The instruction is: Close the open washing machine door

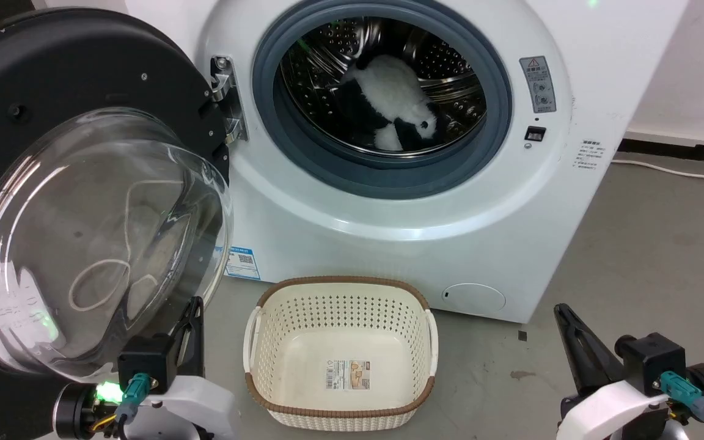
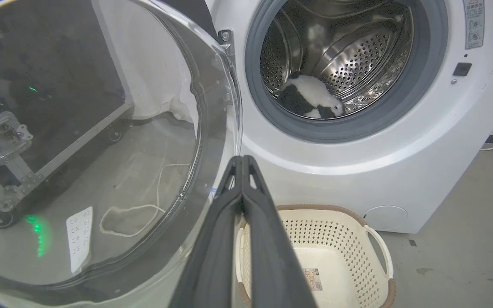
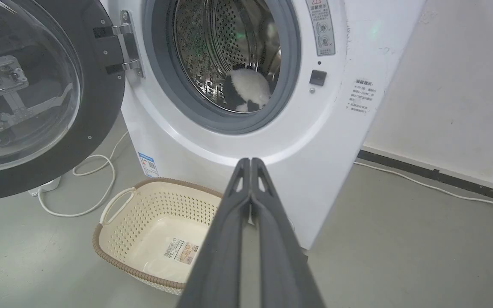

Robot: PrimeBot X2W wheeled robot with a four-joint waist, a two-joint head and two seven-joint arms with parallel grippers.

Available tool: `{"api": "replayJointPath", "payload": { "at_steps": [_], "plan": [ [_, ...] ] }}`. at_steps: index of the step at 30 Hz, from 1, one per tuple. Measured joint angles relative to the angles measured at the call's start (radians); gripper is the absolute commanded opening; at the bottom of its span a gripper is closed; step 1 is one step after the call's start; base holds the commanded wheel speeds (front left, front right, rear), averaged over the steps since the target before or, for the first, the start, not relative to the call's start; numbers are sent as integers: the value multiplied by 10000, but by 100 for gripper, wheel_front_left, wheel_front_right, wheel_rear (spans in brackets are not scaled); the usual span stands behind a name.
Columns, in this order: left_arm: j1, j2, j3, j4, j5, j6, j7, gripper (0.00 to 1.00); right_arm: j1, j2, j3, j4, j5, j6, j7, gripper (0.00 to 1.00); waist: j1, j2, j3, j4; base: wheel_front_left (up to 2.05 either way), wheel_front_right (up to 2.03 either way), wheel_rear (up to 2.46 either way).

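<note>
While both finger pairs are pressed together with nothing between them, the left gripper (image 2: pixel 243 159) sits just beside the lower edge of the washing machine door (image 1: pixel 95 232); I can't tell whether they touch. The right gripper (image 3: pixel 250 161) hangs well apart, above the floor to the right of the basket (image 1: pixel 340 311). Door is swung wide open, left of the drum. Its left rim is cut off in the head view. Black-and-white plush (image 1: pixel 395 104) lies in the drum, shape unclear.

Washer (image 1: pixel 388 244) front: warning triangle (image 1: pixel 533 63) on grey label (image 1: pixel 538 85); QR code (image 1: pixel 245 258) on blue sticker (image 1: pixel 242 263); wording illegible.
</note>
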Motion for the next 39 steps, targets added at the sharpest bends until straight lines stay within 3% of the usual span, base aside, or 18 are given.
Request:
{"api": "replayJointPath", "payload": {
  "at_steps": [32,33,39],
  "plan": [
    [0,0,-2,-2,0,-2,0,0,0,0,-2,-2,0,0,0,0,0,0,0,0,0,0,0],
    [-2,0,-4,2,-2,2,0,100,0,0,-2,0,6,0,0,100,0,0,0,0,0,0,0],
    [-3,0,-23,15,-6,6,-4,100,1,0,12,13,23,0,-12,100,0,0,1,1,0,0,0]
  ]
}}
